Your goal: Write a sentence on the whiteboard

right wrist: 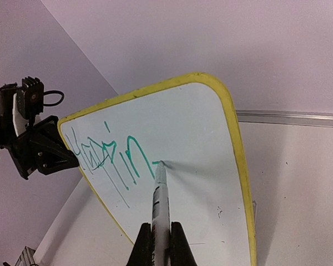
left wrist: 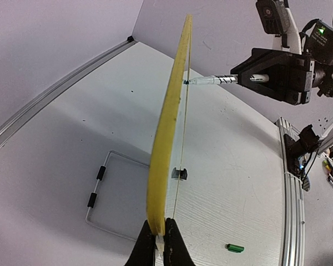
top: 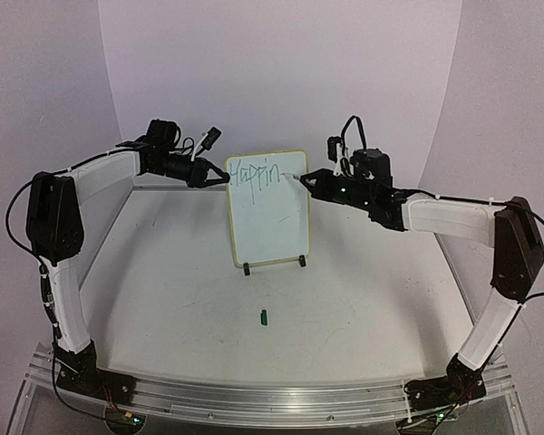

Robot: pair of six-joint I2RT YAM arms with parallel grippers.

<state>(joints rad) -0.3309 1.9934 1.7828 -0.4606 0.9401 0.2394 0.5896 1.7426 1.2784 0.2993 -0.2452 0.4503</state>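
The whiteboard [top: 272,222], white with a yellow rim, stands upright on the table in a wire stand. My left gripper [top: 225,178] is shut on its left edge; the left wrist view shows the yellow rim [left wrist: 165,138] edge-on, pinched between the jaws of that gripper [left wrist: 160,235]. My right gripper [right wrist: 161,238] is shut on a white pen [right wrist: 160,194], whose tip touches the board face [right wrist: 200,127]. The sentence [right wrist: 108,152] reads "Happin" in green along the board's top, ending in a short stroke at the pen tip. From above, these letters [top: 257,172] sit between both grippers.
The wire stand [top: 272,264] with black feet holds the board's lower edge; its frame [left wrist: 108,194] lies flat behind the board. A green pen cap [top: 264,316] lies on the table in front. An aluminium rail [top: 272,399] runs along the near edge.
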